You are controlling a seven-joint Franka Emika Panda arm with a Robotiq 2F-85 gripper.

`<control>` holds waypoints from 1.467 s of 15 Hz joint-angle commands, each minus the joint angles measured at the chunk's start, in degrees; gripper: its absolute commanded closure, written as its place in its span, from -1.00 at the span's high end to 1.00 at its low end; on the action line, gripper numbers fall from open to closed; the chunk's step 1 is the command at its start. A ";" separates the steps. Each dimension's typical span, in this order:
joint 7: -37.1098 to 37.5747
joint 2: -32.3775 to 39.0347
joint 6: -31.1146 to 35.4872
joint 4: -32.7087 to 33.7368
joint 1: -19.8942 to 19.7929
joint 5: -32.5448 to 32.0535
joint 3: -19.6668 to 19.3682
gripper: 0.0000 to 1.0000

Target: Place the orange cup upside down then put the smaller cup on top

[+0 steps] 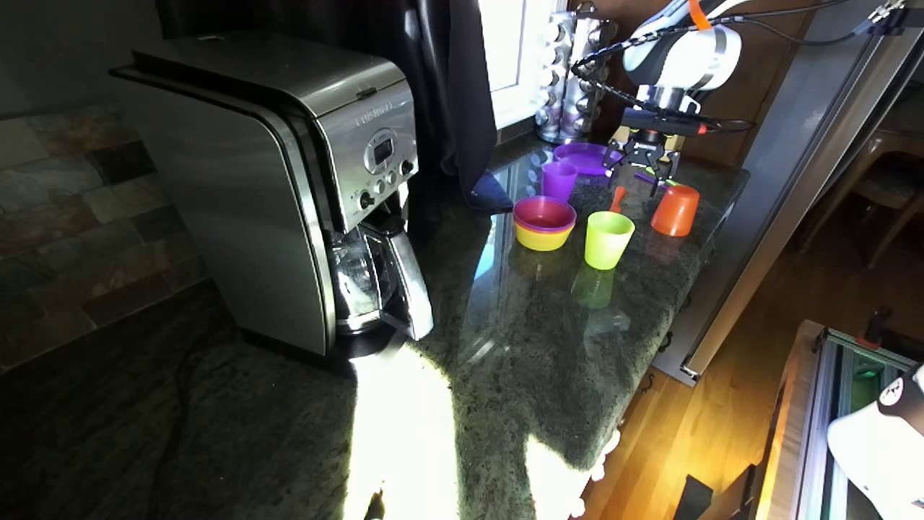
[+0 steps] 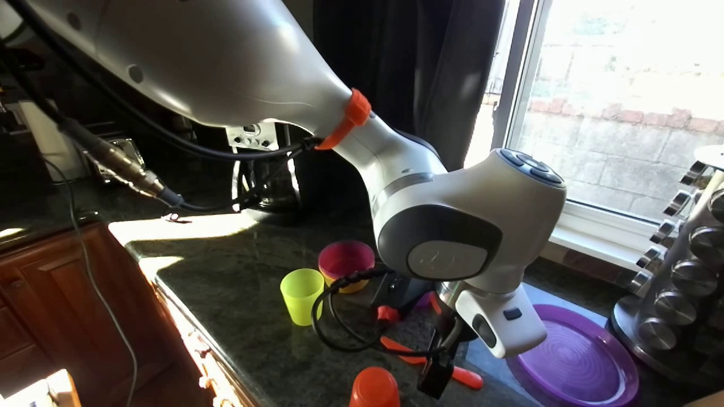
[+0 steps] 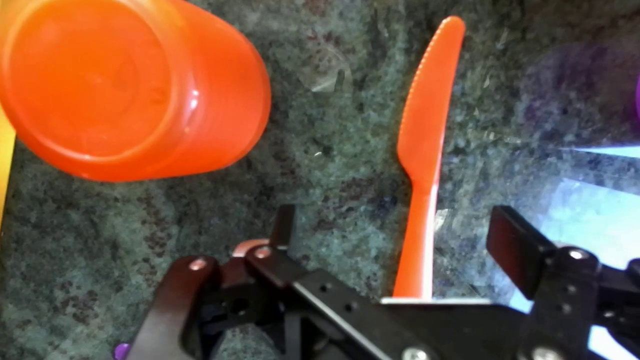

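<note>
The orange cup [image 1: 676, 211] stands upside down near the counter's edge, its base facing up. It also shows in an exterior view [image 2: 375, 389], cut off at the bottom, and at the upper left of the wrist view [image 3: 135, 90]. My gripper [image 1: 635, 182] is open and empty above the counter, beside the cup and apart from it. In the wrist view its fingers [image 3: 392, 225] stand wide apart over an orange knife [image 3: 425, 165]. A lime green cup [image 1: 608, 242] and a purple cup [image 1: 558, 180] stand upright; I cannot tell which is the smaller cup.
Stacked bowls [image 1: 545, 235] stand beside the lime green cup [image 2: 302, 297]. A purple plate [image 2: 577, 356] lies near the spice rack [image 2: 690, 271]. A coffee maker [image 1: 289, 180] stands farther along the counter. The arm hides part of the counter in an exterior view.
</note>
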 commanded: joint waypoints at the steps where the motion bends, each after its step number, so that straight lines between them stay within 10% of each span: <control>1: -1.72 2.45 0.65 1.92 -1.16 3.03 1.00 0.71; 6: -1.51 4.32 0.41 3.66 -1.06 3.22 1.06 0.64; 16: -0.74 6.49 0.21 5.76 -0.90 2.50 0.97 -0.98; 22: -0.79 6.27 -0.23 5.80 -1.16 2.79 1.01 -0.92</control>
